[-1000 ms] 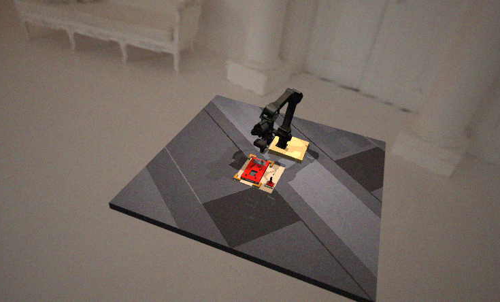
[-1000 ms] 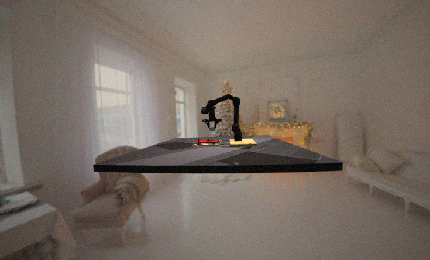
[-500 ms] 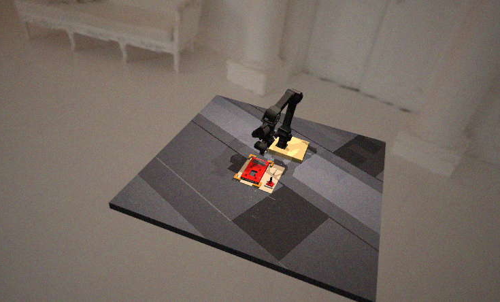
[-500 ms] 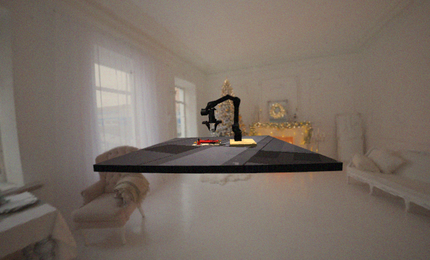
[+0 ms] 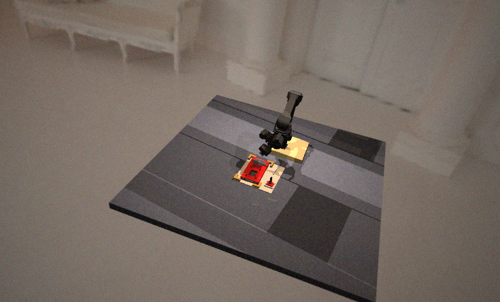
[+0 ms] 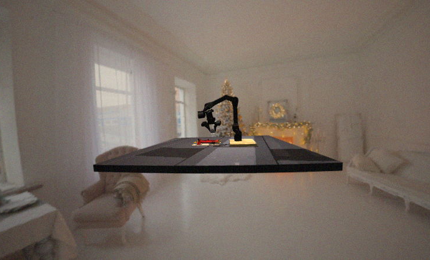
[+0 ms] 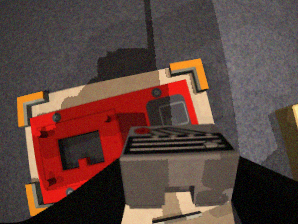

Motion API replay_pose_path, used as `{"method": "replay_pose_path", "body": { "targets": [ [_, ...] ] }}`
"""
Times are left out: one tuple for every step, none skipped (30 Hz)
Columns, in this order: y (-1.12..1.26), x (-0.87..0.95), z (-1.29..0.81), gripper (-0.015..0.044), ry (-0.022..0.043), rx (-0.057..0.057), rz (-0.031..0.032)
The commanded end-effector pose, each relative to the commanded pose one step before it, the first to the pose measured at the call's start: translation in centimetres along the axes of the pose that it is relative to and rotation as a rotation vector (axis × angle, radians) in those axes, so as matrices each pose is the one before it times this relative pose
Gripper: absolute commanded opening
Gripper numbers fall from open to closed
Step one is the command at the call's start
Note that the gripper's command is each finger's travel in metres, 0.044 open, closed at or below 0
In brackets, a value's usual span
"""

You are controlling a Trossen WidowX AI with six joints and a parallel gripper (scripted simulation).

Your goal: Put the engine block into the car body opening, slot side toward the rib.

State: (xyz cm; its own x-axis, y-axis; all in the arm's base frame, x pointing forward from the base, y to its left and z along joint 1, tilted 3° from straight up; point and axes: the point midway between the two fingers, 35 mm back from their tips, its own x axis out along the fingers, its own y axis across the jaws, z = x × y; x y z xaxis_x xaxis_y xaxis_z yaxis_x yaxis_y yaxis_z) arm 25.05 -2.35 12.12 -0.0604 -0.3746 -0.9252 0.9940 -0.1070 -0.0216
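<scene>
The gripper (image 6: 212, 129) (image 7: 180, 172) is shut on the grey engine block (image 7: 147, 180) and holds it in the air above the car body. The block has dark grooves on top and a slot in its side toward the bottom of the wrist view. The red car body (image 5: 257, 180) (image 6: 208, 141) (image 7: 112, 135) lies on a cream board (image 5: 268, 188). Its square opening (image 5: 252, 173) (image 7: 75, 146) lies left of the block in the wrist view, with the red rib (image 7: 84, 162) at its lower edge. The block covers part of the body in the wrist view.
Orange corner brackets (image 5: 237, 176) (image 7: 200, 67) stand around the car body. A small red piece with a black post (image 5: 270, 183) stands on the board beside it. The arm's base is on a yellow slab (image 5: 300, 147) (image 6: 243, 142), whose edge shows at the right of the wrist view.
</scene>
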Motion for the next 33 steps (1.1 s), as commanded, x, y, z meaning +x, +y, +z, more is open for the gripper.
{"method": "replay_pose_path", "body": {
  "targets": [
    [0.044, 0.084, -0.408, 0.0, -0.14695, 0.0029, 0.00155],
    [0.017, -0.036, -0.103, 0.0, -0.031, 0.0004, 0.00339],
    [0.027, -0.054, -0.103, 0.0, -0.03108, 0.0002, 0.0049],
    [0.037, -0.071, -0.102, 0.0, -0.03087, 0.0001, 0.00638],
    [0.037, -0.069, -0.08, 0.0, -0.02422, 0.0, 0.00607],
    [0.026, -0.047, -0.049, 0.0, -0.01466, 0.0, 0.00414],
    [0.009, -0.017, -0.016, 0.0, -0.00489, 0.0, 0.00146],
    [0.0, 0.0, 0.0, 0.0, 0.0, 0.0, 0.0],
    [0.0, 0.0, 0.0, 0.0, 0.0, 0.0, 0.0],
    [0.0, 0.0, 0.0, 0.0, 0.0, 0.0, 0.0],
    [0.0, 0.0, 0.0, 0.0, 0.0, 0.0, 0.0],
    [0.0, 0.0, 0.0, 0.0, 0.0, 0.0, 0.0],
    [0.0, 0.0, 0.0, 0.0, 0.0, 0.0, 0.0],
    [0.0, 0.0, 0.0, 0.0, 0.0, 0.0, 0.0],
    [0.0, 0.0, 0.0, 0.0, 0.0, 0.0, 0.0],
    [-0.006, 0.012, -0.025, 0.0, -0.00436, 0.0001, -0.00051],
    [-0.011, 0.035, -0.064, 0.0, -0.009, 0.0001, -0.00095],
    [-0.017, 0.053, -0.102, 0.0, -0.01449, 0.0002, -0.00123],
    [-0.015, 0.083, -0.145, 0.0, -0.0168, 0.0001, -0.00097],
    [-0.017, 0.093, -0.175, 0.0, -0.02031, 0.0, -0.00052],
    [-0.014, 0.16, -0.274, 0.0, -0.02464, -0.0001, 0.00031],
    [-0.015, 0.155, -0.29, 0.0, -0.02601, -0.0002, 0.00145],
    [-0.01, 0.091, -0.187, 0.0, -0.01674, -0.0002, 0.00155],
    [-0.002, 0.129, -0.171, 0.0, -0.00376, -0.0001, 0.00041],
    [-0.001, 0.14, -0.172, 0.0, -0.00114, 0.0, 0.00012],
    [-0.001, 0.155, -0.187, 0.0, -0.00043, 0.0, 0.00004],
    [-0.002, 0.09, -0.108, 0.0, -0.00025, 0.0, 0.00002],
    [0.0, 0.102, -0.121, 0.0, 0.0, 0.0, -0.00001],
    [-0.001, 0.134, -0.16, 0.0, 0.0, 0.0, -0.00001],
    [-0.001, 0.157, -0.186, 0.0, 0.0, 0.0, -0.00001],
    [-0.001, 0.092, -0.108, 0.0, 0.0, 0.0, -0.00001],
    [0.0, 0.102, -0.122, 0.0, 0.0, 0.0, -0.00001],
    [-0.001, 0.134, -0.159, 0.0, 0.0, 0.0, -0.00001]
  ]
}}
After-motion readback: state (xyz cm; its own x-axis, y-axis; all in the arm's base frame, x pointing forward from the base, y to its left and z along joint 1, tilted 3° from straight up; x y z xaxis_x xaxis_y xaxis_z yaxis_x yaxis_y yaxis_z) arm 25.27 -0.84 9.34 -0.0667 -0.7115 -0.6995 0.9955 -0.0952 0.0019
